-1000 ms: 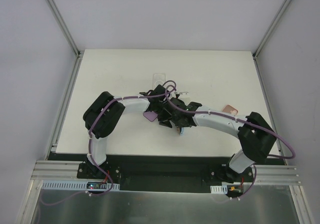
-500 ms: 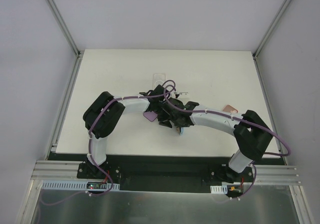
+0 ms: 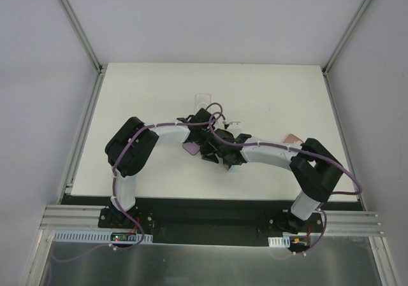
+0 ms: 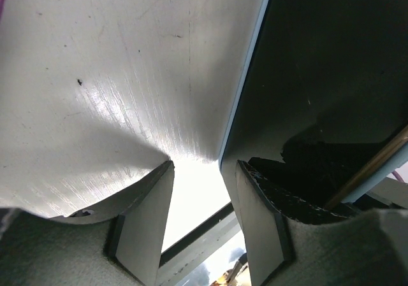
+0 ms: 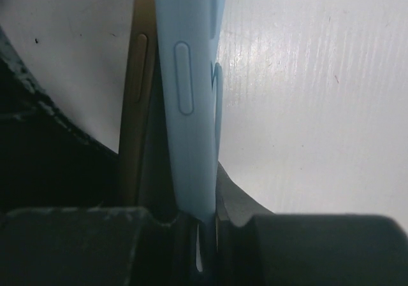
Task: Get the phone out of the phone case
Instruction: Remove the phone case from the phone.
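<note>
**While the right tool pinches the case wall, the phone's edge shows beside it**

As the right wrist camera looks down its own fingers, the right tool [image 5: 199, 228] is clenched tight on the thin wall of the light-blue phone case [image 5: 189, 76]. The blue wall drops straight into the narrow slot between the two dark pads. Look at that case edge: a long oval button bump sits on it, standing upright in the view. Just to its left runs the gold side of the phone [image 5: 137, 107], with its own side button. A dark sliver of gap separates it from the blue wall. Behind both, the white desk [image 5: 306, 76] shines.

Over to the left tool [image 4: 204, 171]: its jaws stand apart, released, and bare desk shows between the two pale fingers. The phone's dark glass, trimmed with a blue line, fills the right side of that view. It runs down to the finger on that side; whether finger and glass touch, I cannot tell.

From above, both arms bend inward and meet at mid-desk, wrists crowded together, with phone and case mostly hidden beneath them. Purple cables [image 3: 217, 111] loop over the joint. A lilac flat piece [image 3: 190, 149] lies just beside the left wrist. A clear flat piece [image 3: 203, 99] sits farther back on the desk, and a pinkish piece [image 3: 292, 138] rests near the right arm's forearm.
</note>
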Tool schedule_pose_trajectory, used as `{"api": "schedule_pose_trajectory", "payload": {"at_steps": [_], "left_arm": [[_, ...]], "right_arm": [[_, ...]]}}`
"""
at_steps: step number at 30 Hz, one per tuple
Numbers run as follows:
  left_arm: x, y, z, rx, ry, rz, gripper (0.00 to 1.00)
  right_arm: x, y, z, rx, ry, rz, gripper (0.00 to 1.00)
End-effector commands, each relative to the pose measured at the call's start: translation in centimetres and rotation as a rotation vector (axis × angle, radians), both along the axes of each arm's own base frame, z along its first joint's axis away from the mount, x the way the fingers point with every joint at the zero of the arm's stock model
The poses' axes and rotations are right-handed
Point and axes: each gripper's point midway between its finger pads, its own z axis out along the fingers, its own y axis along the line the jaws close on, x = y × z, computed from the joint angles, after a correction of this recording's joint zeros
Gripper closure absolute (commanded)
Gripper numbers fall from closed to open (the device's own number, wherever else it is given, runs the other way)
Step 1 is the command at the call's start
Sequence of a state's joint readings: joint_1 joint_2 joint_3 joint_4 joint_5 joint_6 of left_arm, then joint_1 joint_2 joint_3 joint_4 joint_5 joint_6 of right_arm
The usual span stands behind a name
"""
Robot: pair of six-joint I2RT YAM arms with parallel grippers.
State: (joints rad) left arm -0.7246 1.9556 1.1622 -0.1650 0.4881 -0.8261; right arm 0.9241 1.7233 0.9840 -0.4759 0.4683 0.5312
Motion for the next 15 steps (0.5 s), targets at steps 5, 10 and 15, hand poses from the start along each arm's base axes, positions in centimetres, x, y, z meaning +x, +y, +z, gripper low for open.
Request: {"api": "schedule_pose_trajectory", "payload": {"at_steps": [5, 10, 15], "left_arm": [[-1.1, 3.2, -3.2, 0.148, -0.002, 0.001, 0.52], [0.1, 4.3, -1.1, 0.099, -0.020, 0.041, 0.52], [0.8, 5.3, 1.7, 0.019, -0.036, 0.064, 0.50]], "right_arm": [[-3.4, -0.5, -8.7, 0.112, 0.169, -0.070, 0.99], [-2.9, 0.3, -6.7, 0.140, 0.148, -0.004, 0.99], [-2.9, 2.1, -4.6, 0.238, 0.112, 0.111, 0.99]]}}
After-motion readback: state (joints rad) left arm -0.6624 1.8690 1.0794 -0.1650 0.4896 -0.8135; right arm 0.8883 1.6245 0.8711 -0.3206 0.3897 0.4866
